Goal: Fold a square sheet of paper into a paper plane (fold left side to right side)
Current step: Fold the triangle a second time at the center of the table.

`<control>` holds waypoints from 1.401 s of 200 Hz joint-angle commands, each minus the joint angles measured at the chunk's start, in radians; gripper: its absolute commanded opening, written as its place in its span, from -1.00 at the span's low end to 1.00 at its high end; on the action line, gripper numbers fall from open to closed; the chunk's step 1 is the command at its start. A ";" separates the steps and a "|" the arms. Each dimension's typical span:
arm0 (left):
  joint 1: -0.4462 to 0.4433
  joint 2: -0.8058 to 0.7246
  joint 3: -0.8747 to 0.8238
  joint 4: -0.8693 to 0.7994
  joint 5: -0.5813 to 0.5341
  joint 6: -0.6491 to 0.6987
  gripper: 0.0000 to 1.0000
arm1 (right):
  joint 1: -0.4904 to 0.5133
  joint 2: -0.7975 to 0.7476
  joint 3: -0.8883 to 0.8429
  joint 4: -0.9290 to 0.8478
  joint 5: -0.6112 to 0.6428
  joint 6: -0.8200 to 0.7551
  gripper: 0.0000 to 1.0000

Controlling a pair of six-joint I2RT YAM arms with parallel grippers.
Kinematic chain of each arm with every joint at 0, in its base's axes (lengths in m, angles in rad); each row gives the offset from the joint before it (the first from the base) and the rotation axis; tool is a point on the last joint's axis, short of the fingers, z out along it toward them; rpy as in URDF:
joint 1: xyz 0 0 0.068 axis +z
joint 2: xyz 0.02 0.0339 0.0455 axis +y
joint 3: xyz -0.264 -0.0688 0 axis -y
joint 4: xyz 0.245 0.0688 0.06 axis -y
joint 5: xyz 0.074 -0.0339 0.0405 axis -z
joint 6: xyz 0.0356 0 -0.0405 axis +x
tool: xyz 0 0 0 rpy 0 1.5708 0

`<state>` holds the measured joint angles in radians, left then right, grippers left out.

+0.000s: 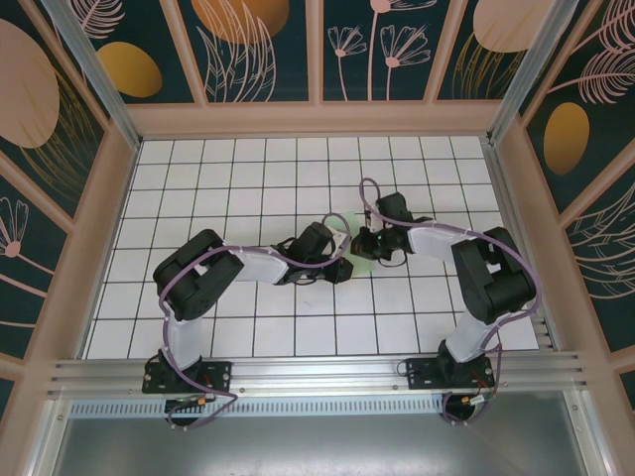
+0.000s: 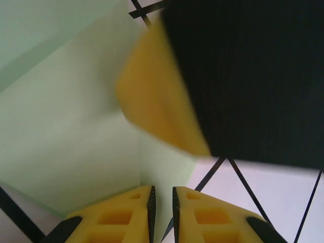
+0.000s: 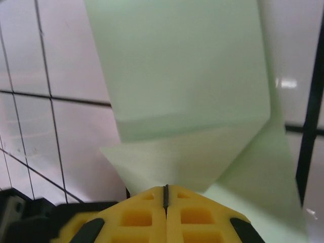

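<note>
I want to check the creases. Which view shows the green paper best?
The right wrist view: the green paper spreads ahead of the right hand, folded layers and edges sharp. The left wrist view shows it partly behind a blurred yellow finger. From above, just a sliver between the arms.

Left arm: base at the near left, elbow folded outward to the left, forearm reaching right toward the table's middle.
Left gripper (image 1: pixel 342 260): yellow fingers (image 2: pixel 121 217) nearly together, a narrow slit between them.
Right arm: base at the near right, elbow bent outward to the right, forearm reaching left toward the middle.
Right gripper (image 1: pixel 365 248): yellow fingers (image 3: pixel 195 217) pressed flat together.
Spacing: the two grippers sit just beside each other, tips facing.
</note>
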<state>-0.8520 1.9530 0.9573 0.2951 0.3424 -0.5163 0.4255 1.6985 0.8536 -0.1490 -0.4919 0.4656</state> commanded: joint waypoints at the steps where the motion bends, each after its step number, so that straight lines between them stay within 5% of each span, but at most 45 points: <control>1: -0.016 0.043 -0.033 -0.110 -0.026 0.015 -0.58 | 0.012 0.006 -0.023 0.035 -0.043 0.042 -0.89; 157: -0.025 0.044 -0.074 -0.155 -0.072 0.030 -0.62 | -0.056 0.142 0.114 -0.049 0.123 -0.043 -0.86; 280: -0.039 -0.026 -0.133 -0.119 -0.033 0.018 -0.61 | -0.105 0.202 0.190 -0.084 0.136 -0.088 -0.85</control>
<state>-0.8745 1.9217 0.8879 0.3622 0.2867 -0.4980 0.3260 1.8729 1.0454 -0.2165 -0.4252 0.3973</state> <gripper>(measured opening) 0.192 0.080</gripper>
